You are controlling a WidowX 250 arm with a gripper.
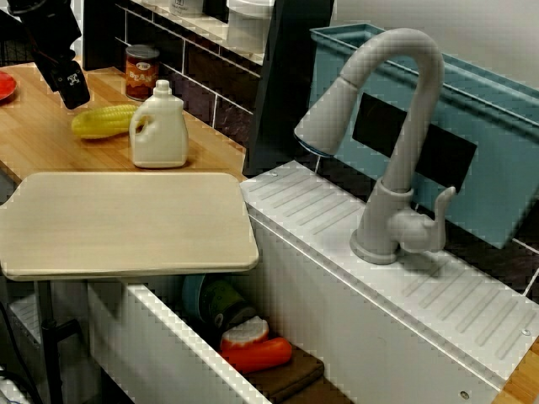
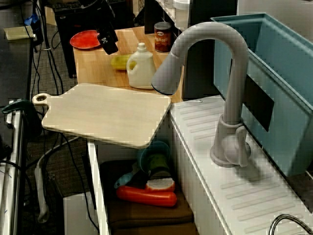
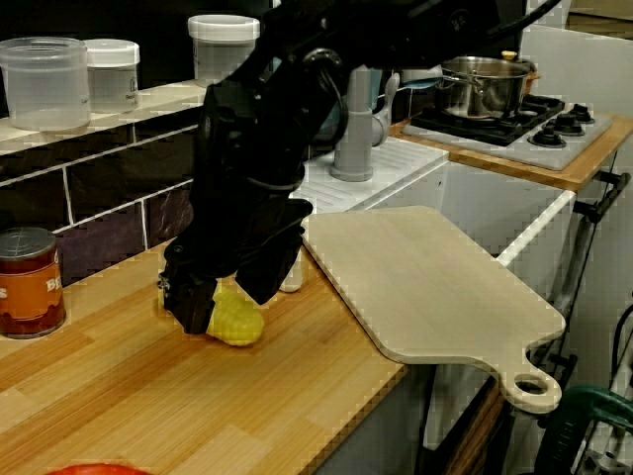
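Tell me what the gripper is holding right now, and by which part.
Nothing looks held. The gripper hangs open over one end of the corn cob, which lies on the wooden counter; whether its fingers touch the cob cannot be told.

Toy kitchen; faucet point(image 1: 396, 143); stove point(image 3: 514, 124); cutting board point(image 1: 126, 223)

My arm point(image 3: 262, 129) all black, bulky glossy housings, cable looped near wrist; gripper point(image 3: 227, 295) black, 2 blocky fingers point(image 3: 188, 297), white markings.
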